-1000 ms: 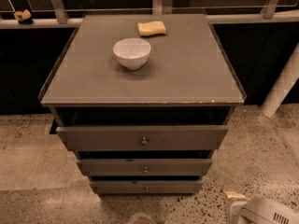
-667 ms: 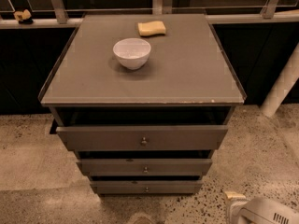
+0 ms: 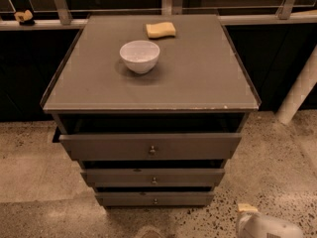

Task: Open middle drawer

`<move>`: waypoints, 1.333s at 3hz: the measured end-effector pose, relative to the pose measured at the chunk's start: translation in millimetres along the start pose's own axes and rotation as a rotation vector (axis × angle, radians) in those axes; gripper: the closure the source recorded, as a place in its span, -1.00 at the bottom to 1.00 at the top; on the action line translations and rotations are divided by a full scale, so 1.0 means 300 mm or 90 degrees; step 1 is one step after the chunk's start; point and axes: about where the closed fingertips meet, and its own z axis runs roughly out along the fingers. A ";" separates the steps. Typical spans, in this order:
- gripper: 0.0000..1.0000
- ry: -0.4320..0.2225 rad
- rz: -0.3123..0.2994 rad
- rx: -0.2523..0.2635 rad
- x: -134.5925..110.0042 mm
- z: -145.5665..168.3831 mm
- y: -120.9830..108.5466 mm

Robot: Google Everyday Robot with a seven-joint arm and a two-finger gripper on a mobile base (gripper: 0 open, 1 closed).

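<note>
A grey cabinet (image 3: 198, 83) stands in the middle of the camera view with three drawers in its front. The middle drawer (image 3: 188, 177) has a slim flat front and a small round knob (image 3: 154, 181). It sits under the taller top drawer (image 3: 198, 147) and above the smallest bottom drawer (image 3: 183, 199). The top drawer juts forward, with a dark gap behind its front. I cannot tell how far out the middle drawer stands. My gripper shows at the bottom right, on the floor side of the cabinet.
A white bowl (image 3: 139, 56) and a yellow sponge (image 3: 160, 29) sit on the cabinet top. A white post (image 3: 299, 90) stands at the right. A rail with dark panels (image 3: 29, 24) runs behind. Speckled floor (image 3: 34, 182) lies in front.
</note>
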 end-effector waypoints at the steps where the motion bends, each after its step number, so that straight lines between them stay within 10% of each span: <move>1: -1.00 0.009 -0.001 0.009 -0.075 0.110 -0.039; 4: -1.00 -0.001 -0.022 0.067 -0.184 0.242 -0.139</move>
